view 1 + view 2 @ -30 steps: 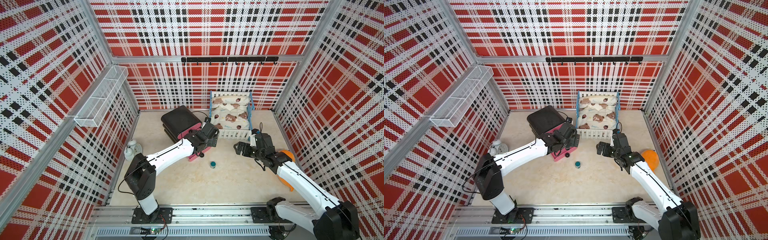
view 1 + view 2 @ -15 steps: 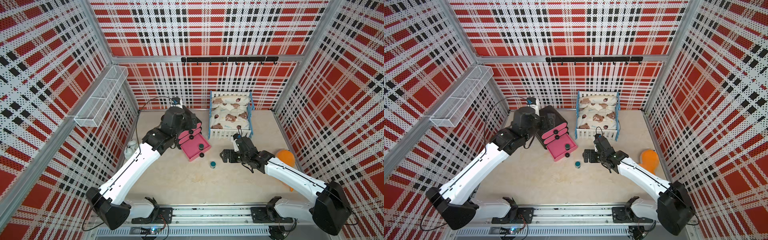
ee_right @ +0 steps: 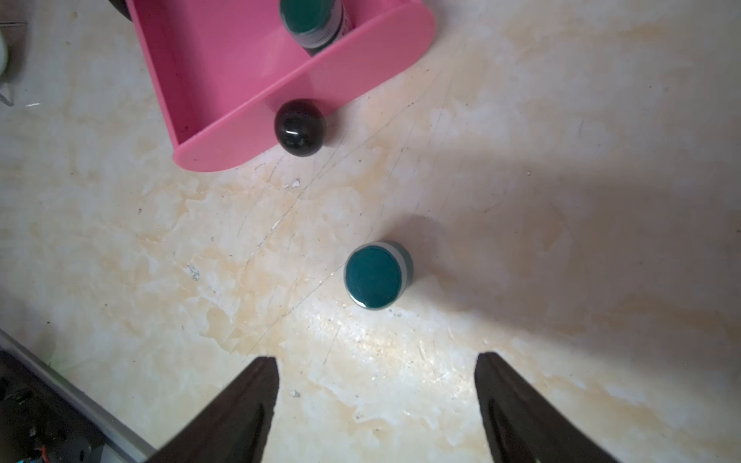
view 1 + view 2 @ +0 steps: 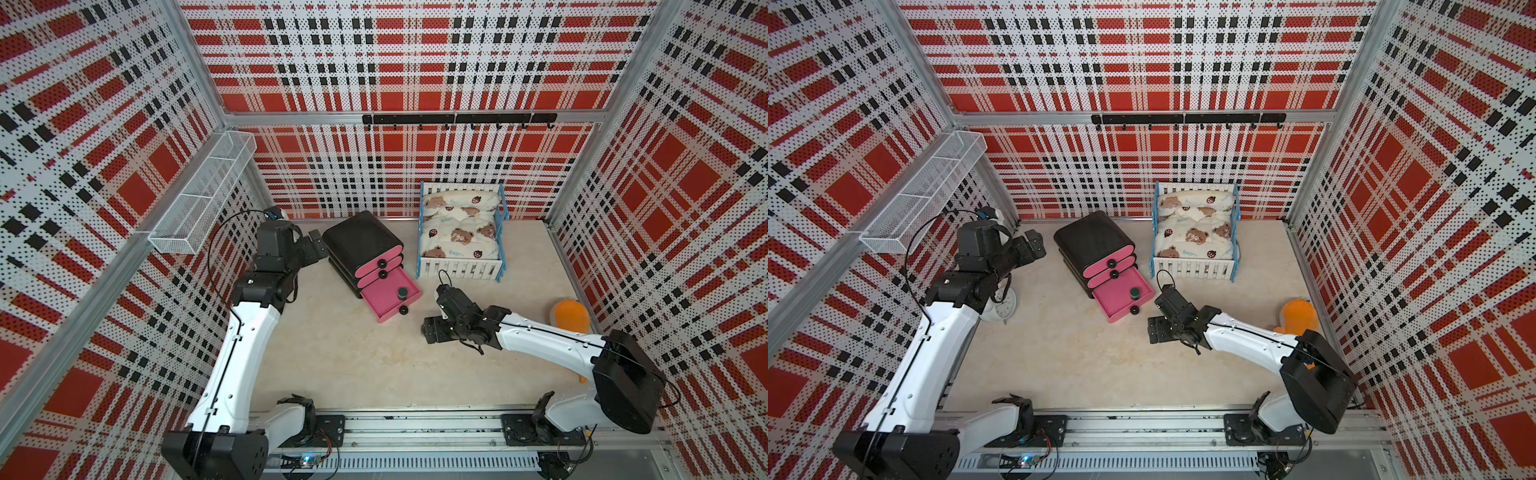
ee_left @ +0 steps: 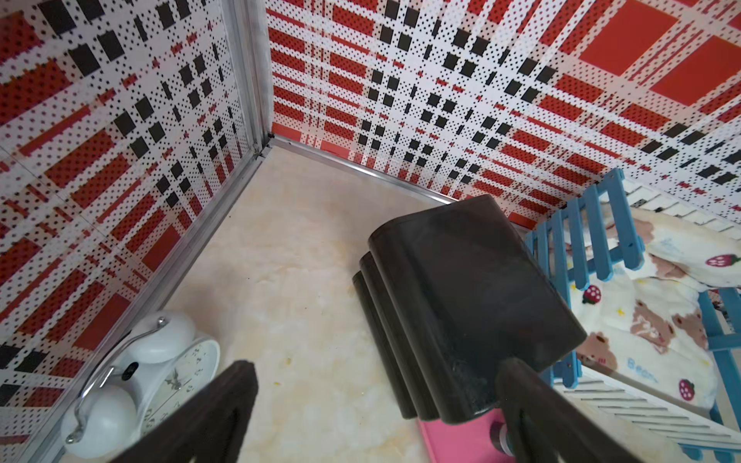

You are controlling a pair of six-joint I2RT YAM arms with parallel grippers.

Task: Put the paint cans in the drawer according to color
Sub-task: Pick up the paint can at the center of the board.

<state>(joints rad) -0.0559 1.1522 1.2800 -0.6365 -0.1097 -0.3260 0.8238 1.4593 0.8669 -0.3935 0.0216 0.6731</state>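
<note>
Fig.: teal can (image 3: 377, 276) upright on floor, just in front of the open bottom drawer (image 4: 382, 297), clear of its knob (image 3: 298, 127). 2nd can (image 4: 402, 293), also teal, already inside that drawer by the front wall. Upper 2 drawers of chest (image 4: 361, 241) shut, contents hidden. I see no blue or pink cans anywhere, so I judge those sorted & this one the last, tho I can't confirm.

R gripper (image 3: 375, 358) hangs above the teal can, hiding it in both top views. Jaws apart, wider than the can, nothing held, no contact. L gripper (image 5: 377, 364) spread wide, empty, raised beside chest's rear.

Around: toy bed (image 4: 459, 237) near chest, clock (image 4: 1005, 307) under L arm, orange toy (image 4: 569, 313) by R arm, wire basket (image 4: 203, 199) on wall. Route can→drawer short, unobstructed. Only the drawer's front wall & knob to lift over.
</note>
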